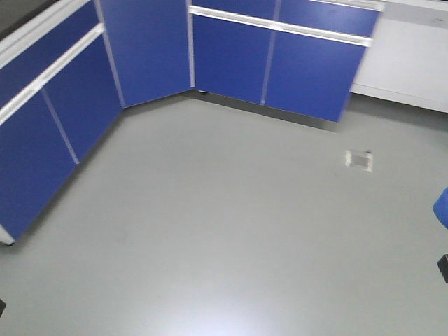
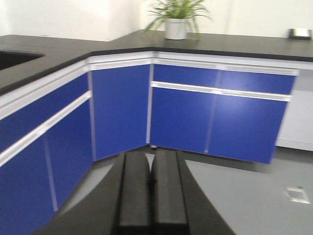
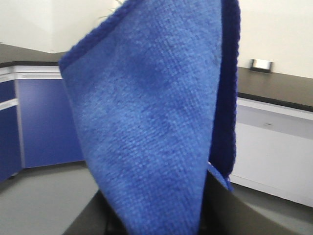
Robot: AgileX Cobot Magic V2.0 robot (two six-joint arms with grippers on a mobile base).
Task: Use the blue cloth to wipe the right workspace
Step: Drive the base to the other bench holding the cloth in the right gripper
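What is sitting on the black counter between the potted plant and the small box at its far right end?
Nothing: in the left wrist view, the black benchtop between the potted plant and the small box is bare.

Blue cloth [image 3: 151,122]: soft fuzzy microfibre, fine looped nap, matt, w/ a denser stitched hem. Left gripper [image 2: 150,161] fingers [image 2: 134,196]: look like black plastic, smooth, matt. Black benchtop [image 3: 279,90], at 3 o'clock of the cloth: flat matt, no shine. Cabinet fronts [image 1: 231,59]: smooth blue panels, slight sheen, pale trim strips. Floor [image 1: 231,231]: smooth grey, satin, glare approx at 6 o'clock. Plant pot [image 2: 175,28]: smooth white, semi-gloss.
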